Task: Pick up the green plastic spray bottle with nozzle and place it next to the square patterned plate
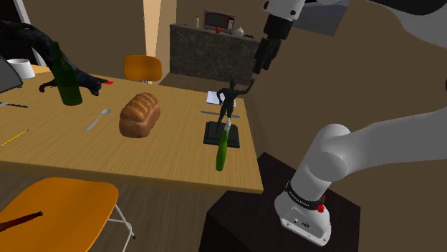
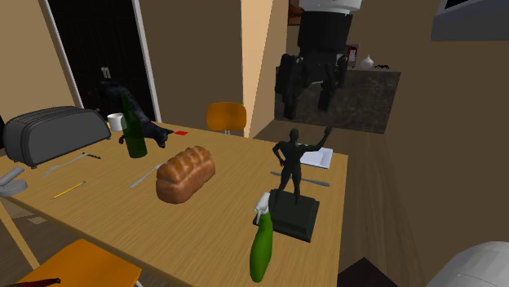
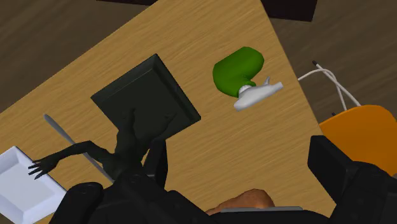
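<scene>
A green spray bottle (image 1: 222, 152) (image 2: 261, 249) (image 3: 237, 69) with a white nozzle (image 3: 257, 95) stands upright near the table's front corner, just in front of a dark statue's base (image 1: 220, 134) (image 3: 145, 95). A white square plate (image 1: 217, 97) (image 2: 314, 157) (image 3: 22, 184) lies behind the statue (image 2: 290, 163) at the far edge. My gripper (image 1: 265, 56) (image 2: 306, 88) (image 3: 207, 175) hangs high above the statue, open, with nothing between its fingers. The bottle is well below it and off to one side.
A bread loaf (image 1: 140, 114) (image 2: 186, 174) lies mid-table, with a spoon (image 1: 98, 118), a dark green glass bottle (image 1: 68, 75), a black animal figure and a toaster (image 2: 53, 134) beyond. A grey knife (image 2: 303, 178) lies by the statue. Orange chairs (image 1: 61, 207) (image 3: 362, 127) stand around the table.
</scene>
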You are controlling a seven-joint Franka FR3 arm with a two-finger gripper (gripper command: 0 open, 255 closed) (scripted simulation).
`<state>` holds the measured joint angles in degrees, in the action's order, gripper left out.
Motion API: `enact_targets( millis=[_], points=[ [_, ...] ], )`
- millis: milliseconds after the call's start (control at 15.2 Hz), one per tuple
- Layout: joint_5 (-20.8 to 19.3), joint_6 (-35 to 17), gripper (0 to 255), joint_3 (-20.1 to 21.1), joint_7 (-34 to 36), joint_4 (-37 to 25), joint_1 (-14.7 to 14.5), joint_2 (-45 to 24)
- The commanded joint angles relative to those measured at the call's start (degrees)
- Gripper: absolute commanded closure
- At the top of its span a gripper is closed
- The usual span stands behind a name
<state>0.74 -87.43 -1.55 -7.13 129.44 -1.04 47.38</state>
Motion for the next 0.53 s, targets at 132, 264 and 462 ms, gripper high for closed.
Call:
enact_targets(
  millis=[132,264,462],
  points=[
    [0.61,-4.02,0,2.78,5.45,6.46,1.44,4.53],
    [1.5,-7.86,0,5.87,10.95,12.45,2.72,8.68],
    [3.43,-13.36,0,11.22,19.43,20.53,4.24,14.09]
  ],
)
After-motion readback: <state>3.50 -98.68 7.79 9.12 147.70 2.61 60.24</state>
